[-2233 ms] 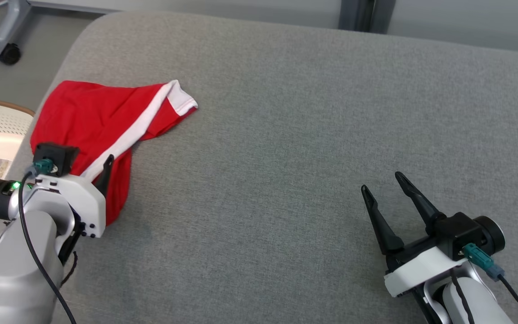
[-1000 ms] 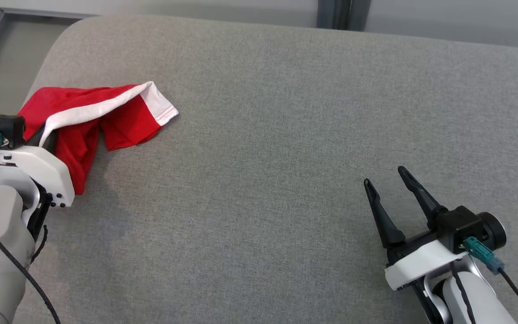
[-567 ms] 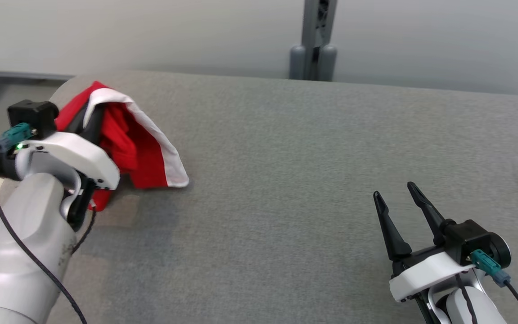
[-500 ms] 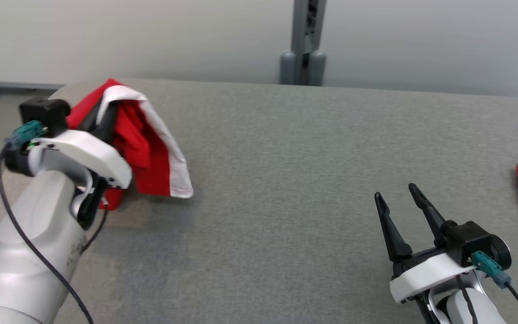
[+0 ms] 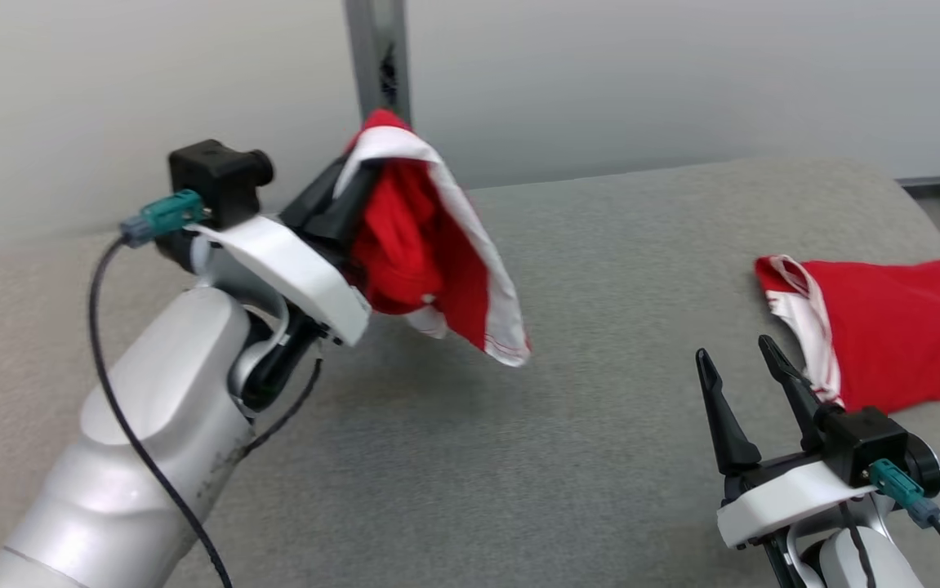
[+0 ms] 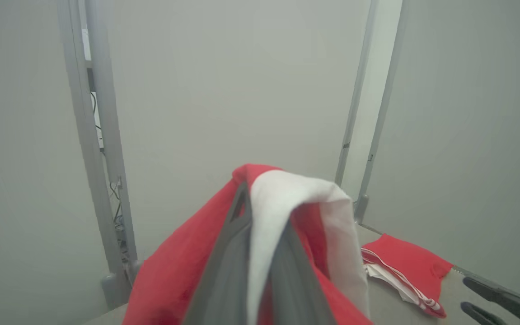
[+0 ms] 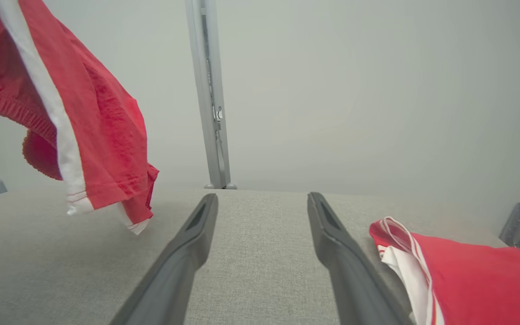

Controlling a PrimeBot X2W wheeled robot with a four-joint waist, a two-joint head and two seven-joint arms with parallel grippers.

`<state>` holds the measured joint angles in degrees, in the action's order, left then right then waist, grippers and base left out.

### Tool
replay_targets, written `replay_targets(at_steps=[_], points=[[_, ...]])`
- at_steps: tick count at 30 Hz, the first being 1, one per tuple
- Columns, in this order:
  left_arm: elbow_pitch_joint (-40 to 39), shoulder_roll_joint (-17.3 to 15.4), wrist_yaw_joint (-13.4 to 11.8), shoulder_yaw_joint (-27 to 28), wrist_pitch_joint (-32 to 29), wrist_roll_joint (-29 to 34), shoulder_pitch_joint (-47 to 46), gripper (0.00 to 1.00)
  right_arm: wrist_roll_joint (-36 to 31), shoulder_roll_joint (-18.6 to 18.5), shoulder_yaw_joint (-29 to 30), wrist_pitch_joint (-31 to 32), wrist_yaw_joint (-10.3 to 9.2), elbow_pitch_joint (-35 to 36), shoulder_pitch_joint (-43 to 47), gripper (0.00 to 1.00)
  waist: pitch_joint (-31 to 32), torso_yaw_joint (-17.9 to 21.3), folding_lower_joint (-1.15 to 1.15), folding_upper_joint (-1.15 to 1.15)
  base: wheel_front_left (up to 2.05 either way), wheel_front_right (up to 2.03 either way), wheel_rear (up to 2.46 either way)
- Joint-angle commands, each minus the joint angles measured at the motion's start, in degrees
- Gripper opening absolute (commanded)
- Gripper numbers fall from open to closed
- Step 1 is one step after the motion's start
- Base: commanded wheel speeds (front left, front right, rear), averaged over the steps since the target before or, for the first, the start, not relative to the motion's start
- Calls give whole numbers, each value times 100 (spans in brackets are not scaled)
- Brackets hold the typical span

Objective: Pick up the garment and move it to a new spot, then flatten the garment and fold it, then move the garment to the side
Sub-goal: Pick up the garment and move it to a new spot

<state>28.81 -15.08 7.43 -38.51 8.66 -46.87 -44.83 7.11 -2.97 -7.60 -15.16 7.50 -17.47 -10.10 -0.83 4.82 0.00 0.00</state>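
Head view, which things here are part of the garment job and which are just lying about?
In the job: red and white garment, hanging in the air; left tool, shut on it; right tool, open and empty; grey cushion to lay it on.
Lying about: second red garment at the right; grey post behind.

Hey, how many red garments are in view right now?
2. The lifted garment hangs clear of the grey surface, clamped in the left gripper. The second garment lies on that surface, just beyond the open right gripper. I see nothing that could hide more.
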Motion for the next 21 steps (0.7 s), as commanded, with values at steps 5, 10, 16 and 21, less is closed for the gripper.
replay_targets(at_steps=[5, 10, 16, 21], points=[[-566, 82, -2, -375, -186, 178, 71, 0, 56, -9, -32, -5, -2, 10, -84, 100, -94, 748, 0, 0, 0, 0, 0], [-1013, 69, -33, -504, -410, 81, 205, 0, 130, -9, 21, -5, -2, 53, -73, 100, -129, 1064, 0, 0, 0, 0, 0], [-643, -259, -176, -459, -741, -58, 423, 0, 155, -6, 3, -5, -2, 69, -47, 100, -186, 1198, 0, 0, 0, 0, 0], [503, -670, -400, -595, -593, 435, 359, 0, 234, -6, -151, -6, -2, 102, -216, 100, -399, 1280, 0, 0, 0, 0, 0]])
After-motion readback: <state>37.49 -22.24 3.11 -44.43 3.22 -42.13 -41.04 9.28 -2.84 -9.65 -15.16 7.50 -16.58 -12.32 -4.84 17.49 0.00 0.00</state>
